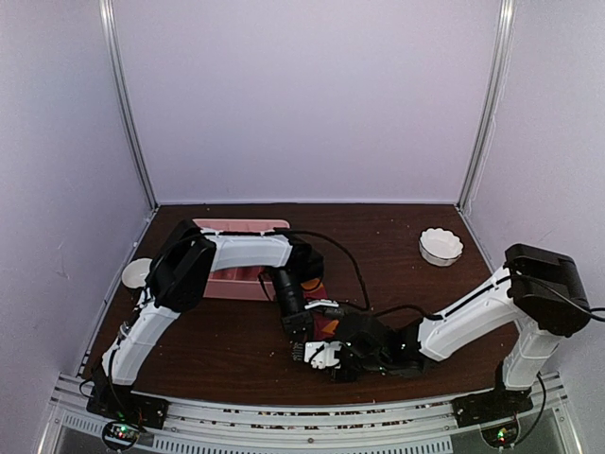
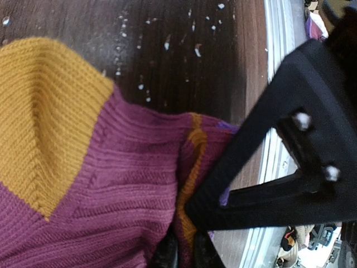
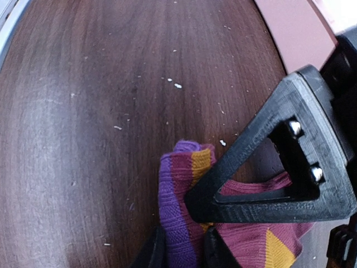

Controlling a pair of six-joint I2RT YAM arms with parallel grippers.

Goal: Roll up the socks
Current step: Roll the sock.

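Observation:
The socks [image 1: 327,327] lie bunched on the dark wooden table between my two grippers, near the front middle. In the left wrist view the sock [image 2: 83,184] is purple with an orange patch, and my left gripper [image 2: 184,251] is shut on a fold of it. In the right wrist view a rolled end of the sock [image 3: 178,201], striped purple, dark red and orange, sits between the fingers of my right gripper [image 3: 184,251], which is shut on it. In the top view my left gripper [image 1: 301,323] and right gripper [image 1: 331,354] nearly touch. A black triangular finger crosses both wrist views.
A pink tray [image 1: 241,227] lies at the back left, partly under my left arm, and also shows in the right wrist view [image 3: 295,28]. A white scalloped bowl [image 1: 440,246] stands at the back right. A white round dish [image 1: 137,272] sits at the left edge. The table's metal front rail [image 2: 281,84] is close.

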